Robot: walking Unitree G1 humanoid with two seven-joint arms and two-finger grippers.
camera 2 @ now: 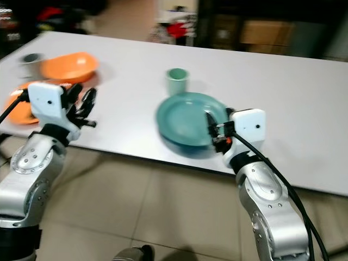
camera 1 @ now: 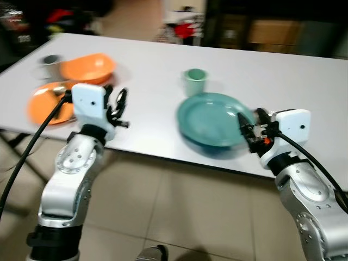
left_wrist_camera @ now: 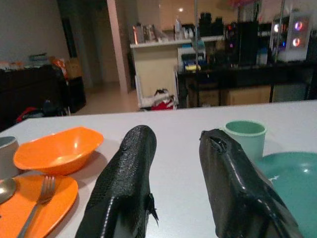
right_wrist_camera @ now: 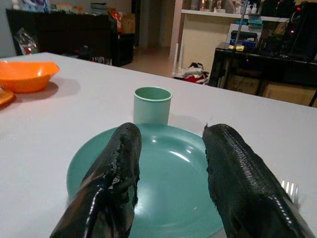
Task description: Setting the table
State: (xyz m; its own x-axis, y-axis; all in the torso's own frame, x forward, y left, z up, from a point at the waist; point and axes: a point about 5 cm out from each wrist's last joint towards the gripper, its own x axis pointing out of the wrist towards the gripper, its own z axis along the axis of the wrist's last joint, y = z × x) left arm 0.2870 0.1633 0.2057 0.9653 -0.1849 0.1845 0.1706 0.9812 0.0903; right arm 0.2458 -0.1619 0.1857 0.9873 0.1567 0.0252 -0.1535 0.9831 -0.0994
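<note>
A teal plate [camera 1: 212, 119] lies near the white table's front edge, and a teal cup [camera 1: 195, 81] stands just behind it. My right gripper [camera 1: 246, 128] hovers open at the plate's right rim, with nothing between its fingers [right_wrist_camera: 116, 183]. A silver fork [right_wrist_camera: 289, 190] lies on the table to the right of the plate. At the left, an orange plate [camera 1: 46, 104] carries a fork [left_wrist_camera: 37, 206] and a spoon [left_wrist_camera: 5, 187]. Behind that plate sit an orange bowl [camera 1: 88, 68] and a grey cup [camera 1: 51, 64]. My left gripper [camera 1: 118, 106] is open and empty above the table edge, right of the orange plate.
The white table [camera 1: 147, 103] has wide bare room between the two place settings and at the far right. Tile floor [camera 1: 179, 206] lies below its front edge. Dark cabinets and red items [camera 1: 185, 27] stand beyond the far edge.
</note>
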